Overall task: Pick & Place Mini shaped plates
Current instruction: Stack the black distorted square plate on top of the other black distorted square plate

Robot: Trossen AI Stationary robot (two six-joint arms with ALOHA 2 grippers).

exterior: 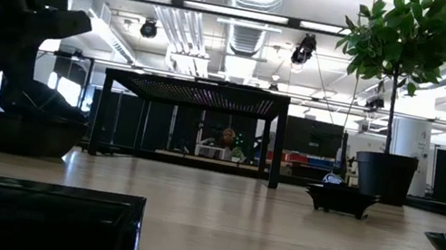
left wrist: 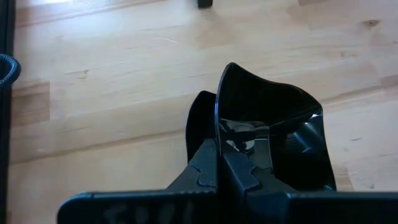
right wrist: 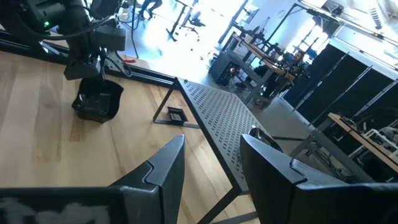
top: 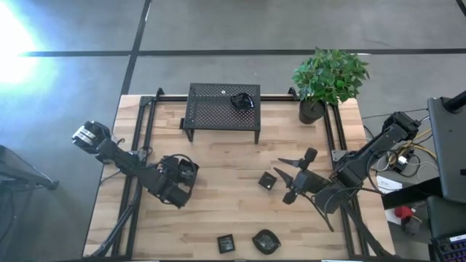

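Note:
Several mini shaped plates show, all black and glossy. My left gripper point(top: 178, 177) is shut on one point(left wrist: 267, 134) at the table's left middle; the low view shows this plate point(exterior: 28, 133) under the gripper. Another plate point(top: 244, 100) sits on top of the black mesh stand point(top: 222, 105). A square one point(top: 268, 181) lies flat on the table just left of my right gripper point(top: 297, 175), which is open and touches nothing. Two more, a square point(top: 226, 243) and a rounder one point(top: 266, 241), lie at the near edge. My left gripper pinches the plate's upright rim wall point(left wrist: 218, 121), one finger point(left wrist: 249, 174) inside the dish and the other point(left wrist: 200, 165) outside it. It comes from above, slanting down. The plate's base appears to rest on the table; it stands upright under the fingers.
The mesh stand occupies the far middle of the table on thin legs. A black pot with a green plant point(top: 328, 78) stands at the far right corner. Black rails point(top: 138, 138) run along the left and right sides. Bare wood point(top: 226, 167) lies between the arms.

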